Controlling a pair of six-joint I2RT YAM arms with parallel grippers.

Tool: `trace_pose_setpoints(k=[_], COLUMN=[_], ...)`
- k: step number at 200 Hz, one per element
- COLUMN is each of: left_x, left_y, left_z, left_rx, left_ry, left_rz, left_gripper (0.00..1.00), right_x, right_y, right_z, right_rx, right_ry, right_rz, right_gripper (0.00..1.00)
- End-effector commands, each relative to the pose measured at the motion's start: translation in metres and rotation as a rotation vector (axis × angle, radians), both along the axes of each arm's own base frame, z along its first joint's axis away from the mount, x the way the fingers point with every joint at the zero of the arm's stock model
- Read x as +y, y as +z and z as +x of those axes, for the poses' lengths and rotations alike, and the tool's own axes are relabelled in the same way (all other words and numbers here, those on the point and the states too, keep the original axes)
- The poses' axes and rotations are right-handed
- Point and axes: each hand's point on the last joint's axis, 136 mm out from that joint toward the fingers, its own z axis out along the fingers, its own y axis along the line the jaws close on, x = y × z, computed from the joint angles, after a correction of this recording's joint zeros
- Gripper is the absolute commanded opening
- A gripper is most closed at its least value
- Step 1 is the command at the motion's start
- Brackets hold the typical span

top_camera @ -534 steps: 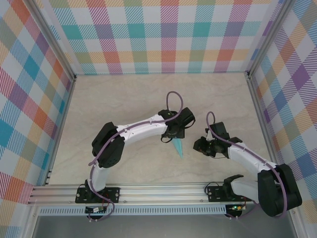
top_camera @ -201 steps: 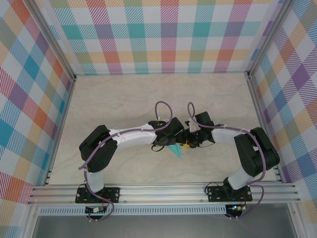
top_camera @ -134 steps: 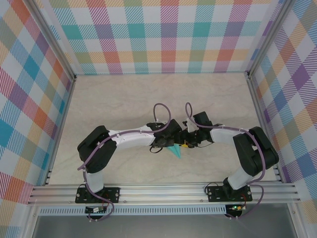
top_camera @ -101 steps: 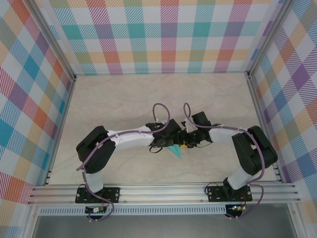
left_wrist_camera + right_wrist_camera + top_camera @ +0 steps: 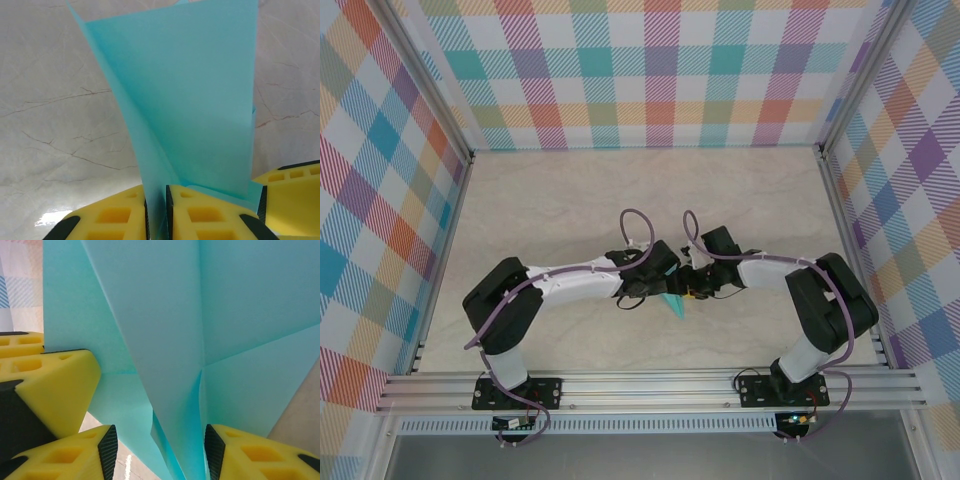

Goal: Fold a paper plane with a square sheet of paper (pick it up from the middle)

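Marbled table (image 5: 550,200): your left gripper (image 5: 156,212) pinched the plane (image 5: 190,100), right gripper (image 5: 156,440) half open around it; you needed right closed before left let go.

Paper plane (image 5: 674,304) tiny overhead, folds unreadable; far end cropped at 12 o'clock in left wrist view.

The pale beige, marble-patterned tabletop (image 5: 570,210) with thin brown veins spreads ahead of and to both sides of the yellow foam fingers (image 5: 115,220) in the left wrist view — with a bright glare patch on it just left of them. A silver aluminium rail (image 5: 650,385) lines its near edge, well behind the fingers
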Motion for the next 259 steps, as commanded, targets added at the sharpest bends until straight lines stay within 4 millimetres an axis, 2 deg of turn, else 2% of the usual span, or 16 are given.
trace_pose_setpoints(k=[1, 80, 102, 137, 165, 192, 218, 259], left_x=[0.006, 0.008, 0.008, 0.014, 0.031, 0.062, 0.085, 0.101], left_y=[0.014, 0.017, 0.020, 0.039, 0.059, 0.072, 0.077, 0.073], left_z=[0.006, 0.004, 0.003, 0.003, 0.001, -0.004, -0.008, -0.014], left_rx=[-0.036, -0.046, -0.052, -0.102, -0.163, -0.215, -0.246, -0.240], left_ry=[0.036, 0.039, 0.038, 0.058, 0.100, 0.176, 0.225, 0.252], left_rz=[-0.029, -0.043, -0.059, -0.105, -0.132, -0.115, -0.103, -0.098], left_gripper=[0.17, 0.17, 0.16, 0.17, 0.19, 0.22, 0.24, 0.24], right_x=[0.002, 0.004, 0.004, 0.000, -0.005, -0.016, -0.026, -0.009], right_y=[-0.002, -0.017, -0.019, -0.015, 0.003, 0.017, 0.015, 0.010], right_z=[0.005, 0.004, 0.004, 0.007, 0.018, 0.034, 0.049, 0.067], right_rx=[-0.043, -0.059, -0.064, -0.086, -0.147, -0.200, -0.173, -0.157], right_ry=[0.021, 0.047, 0.053, 0.032, -0.011, -0.074, -0.129, -0.111], right_rz=[-0.051, -0.157, -0.183, -0.248, -0.313, -0.454, -0.597, -0.687], right_gripper=[0.49, 0.39, 0.33, 0.10, 0.06, 0.06, 0.08, 0.11])
